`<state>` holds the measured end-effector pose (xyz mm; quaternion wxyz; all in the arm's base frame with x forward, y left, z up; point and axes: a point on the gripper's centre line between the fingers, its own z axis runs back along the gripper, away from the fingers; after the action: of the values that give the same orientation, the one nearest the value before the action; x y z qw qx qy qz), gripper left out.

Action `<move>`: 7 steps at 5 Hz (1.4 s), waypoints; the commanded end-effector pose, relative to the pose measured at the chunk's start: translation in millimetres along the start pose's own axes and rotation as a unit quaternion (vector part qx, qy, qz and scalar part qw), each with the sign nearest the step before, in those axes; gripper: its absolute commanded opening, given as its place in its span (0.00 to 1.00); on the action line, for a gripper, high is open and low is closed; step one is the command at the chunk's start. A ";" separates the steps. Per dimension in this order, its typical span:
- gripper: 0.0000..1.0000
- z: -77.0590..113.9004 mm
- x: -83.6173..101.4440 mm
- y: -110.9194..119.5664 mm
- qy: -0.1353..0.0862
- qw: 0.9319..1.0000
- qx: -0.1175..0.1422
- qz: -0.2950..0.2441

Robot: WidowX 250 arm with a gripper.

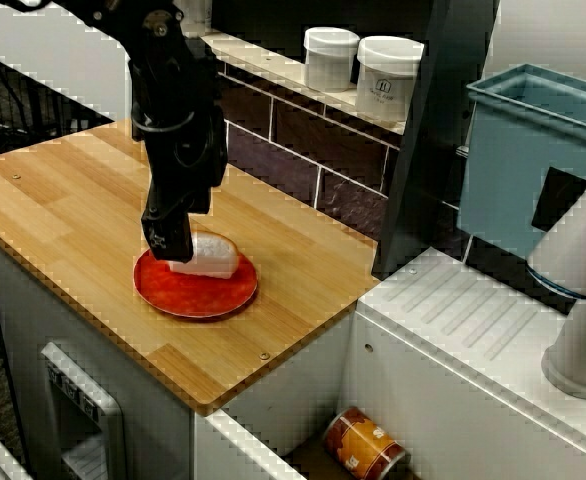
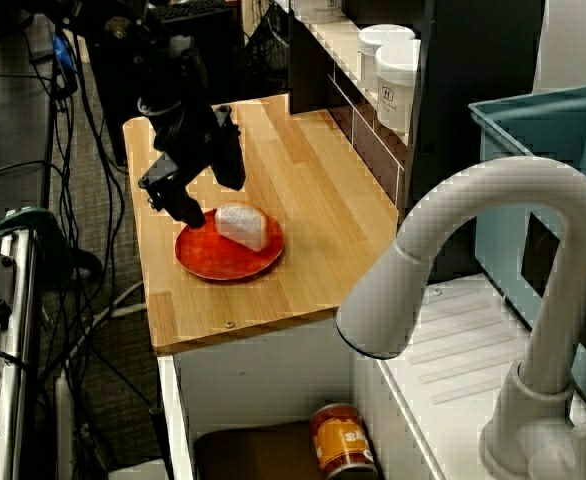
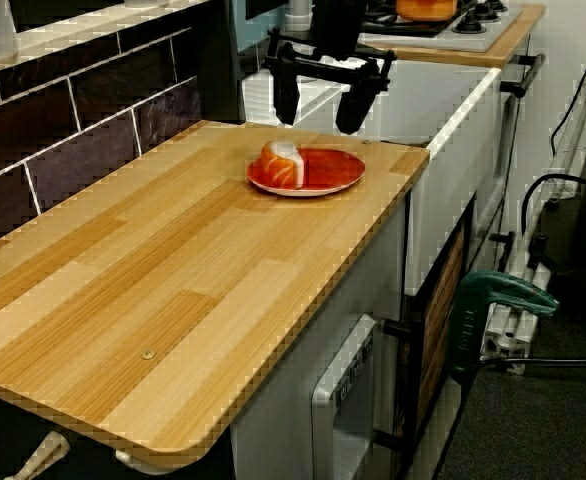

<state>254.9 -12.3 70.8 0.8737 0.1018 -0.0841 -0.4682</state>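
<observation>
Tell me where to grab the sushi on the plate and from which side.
Probably its middle, across the two long sides, coming straight down: the sushi stands well above the plate's low rim, which leaves its sides free for the fingers. The open gripper hangs above.

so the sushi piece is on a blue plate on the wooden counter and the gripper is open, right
No, the plate is red, not blue; the view from above shows it. The sushi piece does lie on it, on the wooden counter, and the gripper is open.
</observation>
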 end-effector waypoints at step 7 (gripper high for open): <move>1.00 -12.2 -2.0 -16.0 0.028 0.999 0.001 -0.015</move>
<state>241.7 -19.1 44.3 0.8702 0.1109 -0.0410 -0.4783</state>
